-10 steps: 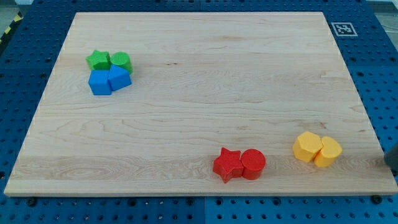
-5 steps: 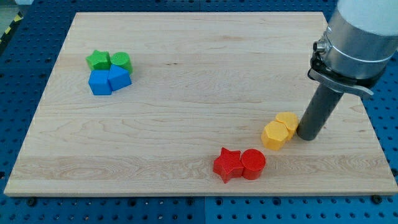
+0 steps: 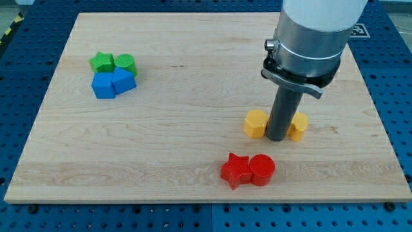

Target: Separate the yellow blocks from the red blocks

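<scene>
Fingers: none on this rig, only a dark rod, so nothing to spread, press together or pinch. Standing with my tip (image 3: 278, 139) on the desk (image 3: 193, 38), right of centre in the frame, wedged between the two yellow blocks: left yellow block (image 3: 255, 123) touching the rod on one side, right yellow block (image 3: 297, 126) partly hidden behind it on the other, shapes hard to make out. Just below, near the bottom edge, red star (image 3: 235, 171) and red cylinder (image 3: 262, 170) touching each other, near the yellow pair but clear of it. Far off in the upper left, a tight cluster of green star (image 3: 101, 62), green cylinder (image 3: 125, 64), blue cube (image 3: 102, 85) and a second blue block (image 3: 123, 81), none of the task's concern. Judged as mid-task: yellow pair split by the rod and too close to the reds to count as separated. Next move probably calls for getting below the yellow blocks, on the side facing the reds, then pushing each one toward the top of the frame, one at a time, without brushing the red star or cylinder. Risk of a yellow block slipping round the rod and drifting down toward the reds. No brand or legible writing anywhere; only a black-and-white square marker (image 3: 362, 31) at the upper right, partly covered by the arm.
</scene>
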Tool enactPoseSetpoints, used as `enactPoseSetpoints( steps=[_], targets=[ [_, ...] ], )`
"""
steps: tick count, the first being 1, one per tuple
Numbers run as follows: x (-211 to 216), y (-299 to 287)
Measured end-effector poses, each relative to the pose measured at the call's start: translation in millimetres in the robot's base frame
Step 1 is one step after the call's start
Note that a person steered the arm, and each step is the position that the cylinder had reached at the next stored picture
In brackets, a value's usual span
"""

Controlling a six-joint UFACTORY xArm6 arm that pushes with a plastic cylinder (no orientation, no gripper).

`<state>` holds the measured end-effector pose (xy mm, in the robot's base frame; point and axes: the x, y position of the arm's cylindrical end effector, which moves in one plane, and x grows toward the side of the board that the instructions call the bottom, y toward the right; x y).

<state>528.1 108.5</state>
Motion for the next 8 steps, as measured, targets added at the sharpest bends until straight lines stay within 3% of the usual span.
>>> enactPoseSetpoints(
  steps=[1,3,6,7,8],
  targets=[
    [18,-6],
    [-20,-74],
    [-13,-11],
    [-13,-68],
    [-13,-167]
  ],
)
